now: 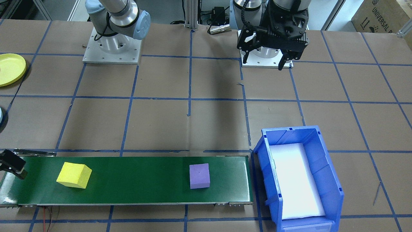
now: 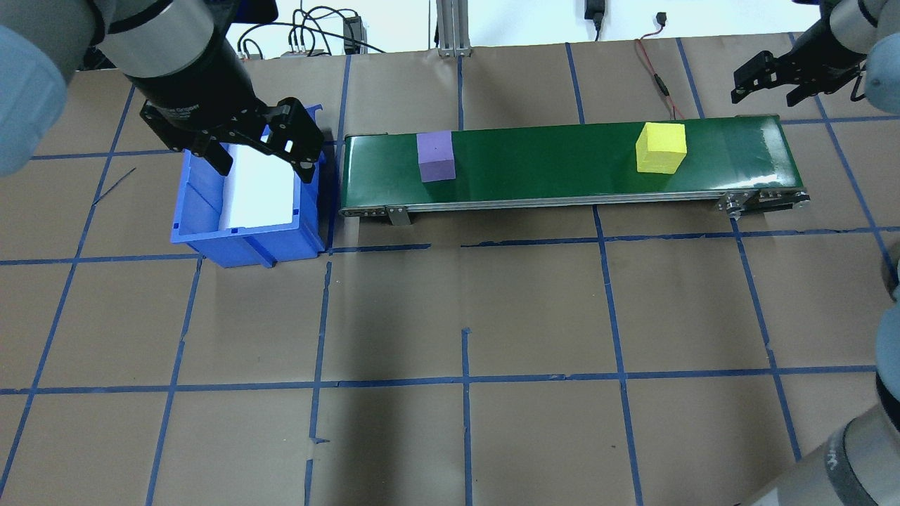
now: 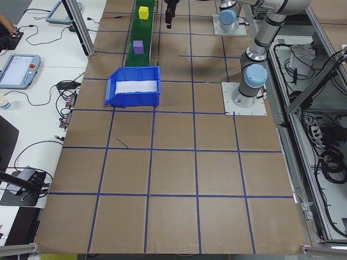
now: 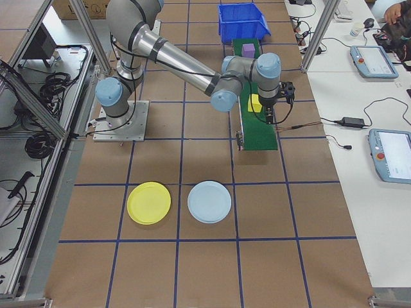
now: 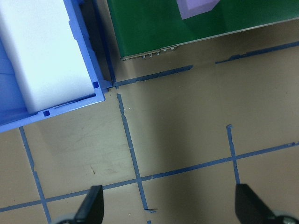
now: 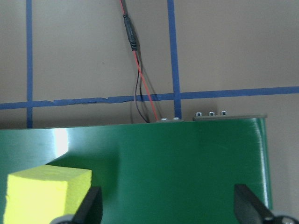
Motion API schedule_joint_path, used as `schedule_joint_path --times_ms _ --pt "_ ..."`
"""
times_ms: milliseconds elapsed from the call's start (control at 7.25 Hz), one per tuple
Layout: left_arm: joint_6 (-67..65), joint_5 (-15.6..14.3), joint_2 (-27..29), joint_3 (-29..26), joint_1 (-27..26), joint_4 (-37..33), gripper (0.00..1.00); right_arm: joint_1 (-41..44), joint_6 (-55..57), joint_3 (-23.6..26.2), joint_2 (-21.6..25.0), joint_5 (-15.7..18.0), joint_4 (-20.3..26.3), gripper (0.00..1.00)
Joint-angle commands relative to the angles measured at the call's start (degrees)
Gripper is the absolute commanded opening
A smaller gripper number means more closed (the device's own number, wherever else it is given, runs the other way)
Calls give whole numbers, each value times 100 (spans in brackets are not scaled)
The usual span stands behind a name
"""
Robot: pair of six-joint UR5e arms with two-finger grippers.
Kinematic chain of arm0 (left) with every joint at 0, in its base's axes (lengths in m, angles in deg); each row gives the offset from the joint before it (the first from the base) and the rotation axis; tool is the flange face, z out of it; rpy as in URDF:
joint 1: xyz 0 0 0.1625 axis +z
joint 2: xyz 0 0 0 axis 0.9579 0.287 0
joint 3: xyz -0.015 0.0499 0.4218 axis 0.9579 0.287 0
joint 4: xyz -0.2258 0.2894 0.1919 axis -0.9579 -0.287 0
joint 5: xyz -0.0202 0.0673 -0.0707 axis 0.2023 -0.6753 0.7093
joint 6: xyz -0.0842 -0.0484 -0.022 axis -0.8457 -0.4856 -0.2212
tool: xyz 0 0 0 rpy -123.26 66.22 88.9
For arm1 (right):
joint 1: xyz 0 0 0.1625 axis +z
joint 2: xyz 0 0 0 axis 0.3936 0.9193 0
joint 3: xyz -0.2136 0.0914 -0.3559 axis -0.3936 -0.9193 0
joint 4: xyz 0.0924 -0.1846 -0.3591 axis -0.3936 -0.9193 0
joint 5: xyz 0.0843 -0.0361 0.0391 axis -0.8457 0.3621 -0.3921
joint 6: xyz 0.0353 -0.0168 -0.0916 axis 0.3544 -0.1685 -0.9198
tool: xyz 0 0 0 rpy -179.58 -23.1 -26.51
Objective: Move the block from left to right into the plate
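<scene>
we see our right gripper (image 2: 787,76) hanging above the far edge of the belt (image 2: 562,165) near its right end, fingers spread apart and holding nothing. in its wrist view the two fingertips (image 6: 91,205) frame bare green belt, and the yellow block (image 6: 46,193) sits just outside the left fingertip, not between the fingers. in the overhead view that yellow block (image 2: 660,147) lies on the belt just to the left of this gripper and slightly nearer to us. a red and black wire (image 6: 140,88) runs off the belt's far edge, ahead of the gripper.

our left gripper (image 2: 260,144) hovers high, jaws wide and empty, over the table on our side of the bin. in its wrist view the blue bin (image 5: 51,60) with its white liner lies ahead and to the left of the fingers, and the purple block (image 5: 196,7) shows at the top edge, ahead of the gripper on the belt. the purple block (image 2: 436,156) rests on the left part of the belt, well apart from the yellow one.

the yellow plate (image 4: 149,203) and a pale blue plate (image 4: 209,201) lie side by side on the table, well away from both grippers.
</scene>
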Motion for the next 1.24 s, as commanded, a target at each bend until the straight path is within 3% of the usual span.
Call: schedule_joint_path --times_ms 0,690,828,966,1103 --pt "-50 70 -24 1 165 117 100 266 650 72 4 -311 193 100" --pt "316 88 -15 10 156 118 100 356 794 275 -355 -189 -25 100" --pt "327 88 -15 10 147 117 100 356 707 283 -435 82 -105 100" --pt "309 71 -15 18 147 117 100 356 575 284 -462 128 -115 92" --pt "292 79 -15 18 147 117 100 348 522 292 -445 259 -106 62"
